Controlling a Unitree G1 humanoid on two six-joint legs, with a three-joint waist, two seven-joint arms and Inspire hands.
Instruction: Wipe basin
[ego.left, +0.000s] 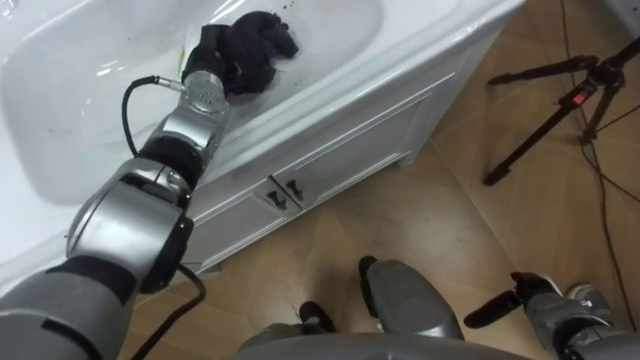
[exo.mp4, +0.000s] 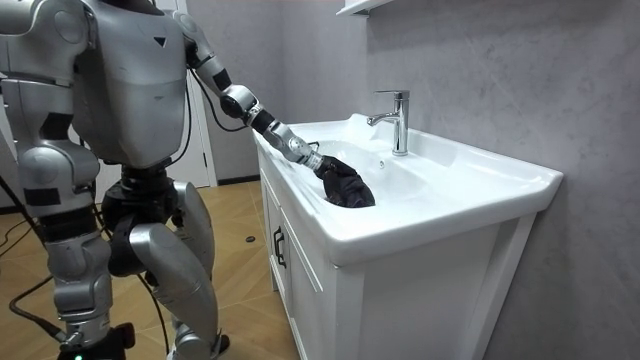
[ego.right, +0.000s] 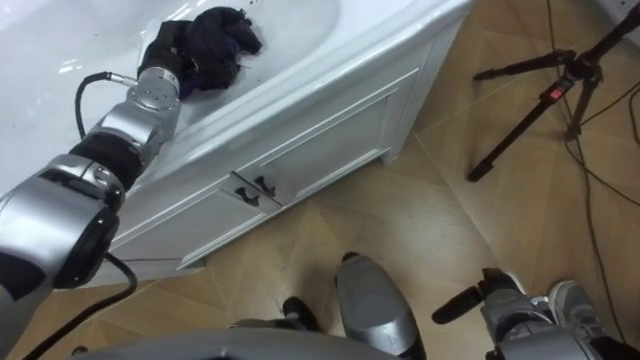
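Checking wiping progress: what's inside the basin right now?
A dark cloth, bunched in the left robot hand, lies against the near wall of the basin. The surface under the cloth is covered, so I can't see whether it's clean.

A white basin (exo.mp4: 470, 185) is set into a white cabinet (ego.left: 330, 150) with two small dark door handles (ego.left: 283, 192). A chrome tap (exo.mp4: 397, 120) stands on the back rim. In front of the tap, a crumpled dark cloth (ego.left: 262, 45) lies against the bowl's near side. The cabinet stands on a wooden floor (ego.left: 400, 230).
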